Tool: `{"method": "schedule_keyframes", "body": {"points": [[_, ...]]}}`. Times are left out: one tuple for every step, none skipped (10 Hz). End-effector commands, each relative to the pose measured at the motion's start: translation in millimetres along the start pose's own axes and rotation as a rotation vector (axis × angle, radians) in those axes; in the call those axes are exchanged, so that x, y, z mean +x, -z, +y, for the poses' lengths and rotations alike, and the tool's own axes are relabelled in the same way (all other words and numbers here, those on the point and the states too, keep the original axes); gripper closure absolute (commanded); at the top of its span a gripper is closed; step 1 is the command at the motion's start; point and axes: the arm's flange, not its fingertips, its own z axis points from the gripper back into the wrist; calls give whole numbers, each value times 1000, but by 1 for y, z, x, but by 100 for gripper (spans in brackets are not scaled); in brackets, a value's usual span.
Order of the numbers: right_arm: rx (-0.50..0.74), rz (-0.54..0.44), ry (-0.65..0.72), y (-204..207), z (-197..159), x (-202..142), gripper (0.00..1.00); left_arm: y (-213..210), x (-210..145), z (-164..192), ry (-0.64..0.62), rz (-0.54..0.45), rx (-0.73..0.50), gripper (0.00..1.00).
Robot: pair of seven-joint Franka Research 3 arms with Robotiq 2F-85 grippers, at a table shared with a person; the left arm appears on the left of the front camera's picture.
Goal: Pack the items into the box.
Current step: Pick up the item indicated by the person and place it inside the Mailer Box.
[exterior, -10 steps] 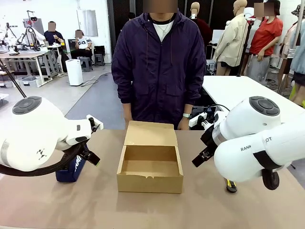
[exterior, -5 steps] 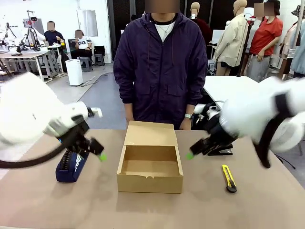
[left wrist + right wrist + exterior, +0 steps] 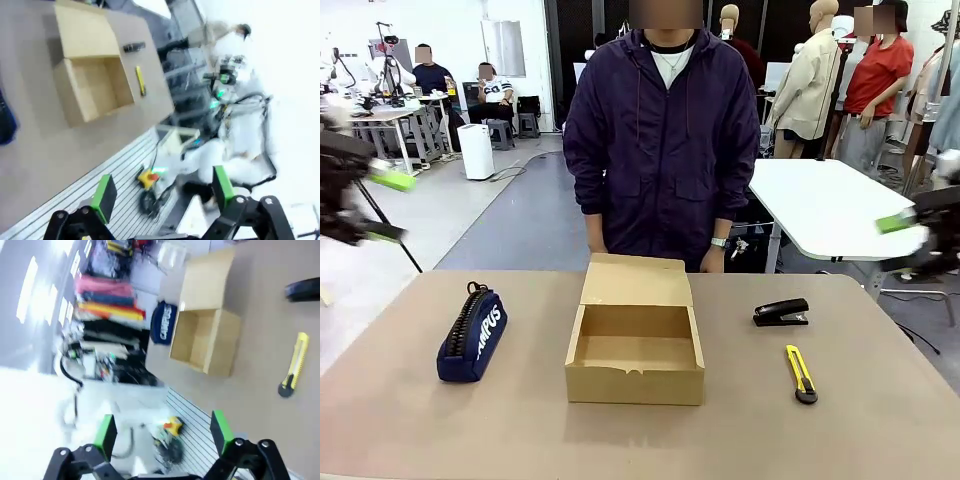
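Observation:
The brown cardboard box (image 3: 635,345) stands open at the table's middle, its flap lid tipped back toward the person. A navy pouch (image 3: 472,333) with white print lies to its left. To the right lie a black stapler (image 3: 781,312) and a yellow-and-black utility knife (image 3: 801,372). My left gripper (image 3: 382,207) hangs open, blurred, high at the far left, off the table. My right gripper (image 3: 905,243) is open at the far right edge, also raised. In the left wrist view the open gripper (image 3: 163,192) holds nothing, with the box (image 3: 90,65) far off. The right wrist view likewise shows empty open fingers (image 3: 106,435) and the box (image 3: 205,335).
A person in a dark purple jacket (image 3: 665,130) stands at the far edge right behind the box, hands low by the table. A white table (image 3: 820,205) stands beyond on the right. Bare tabletop (image 3: 640,440) lies in front of the box.
Both arms have swung up and outward from beside the box to the picture's edges. The pouch, stapler and knife now show in full and have not moved.

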Motion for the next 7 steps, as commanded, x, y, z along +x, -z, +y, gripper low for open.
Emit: {"method": "schedule_keyframes", "body": {"points": [[69,-327,231,-38,-38,-9,0,-54,-30,70,-137,-233,-16,0],[80,-394,274,-56,-50,-22,0,-74,-47,100,-205,-274,-44,0],[91,-455,312,-68,-61,-34,0,-86,-63,125,-248,-316,-45,0],[80,-503,344,-72,-68,-45,0,-92,-70,145,-308,-358,-39,0],[60,-369,289,-90,-72,-32,0,-98,-65,109,-237,-295,-21,0],[60,-369,289,-90,-72,-32,0,-98,-65,109,-237,-295,-21,0],[60,-369,289,-90,-72,-32,0,-98,-65,109,-237,-295,-21,0]]}}
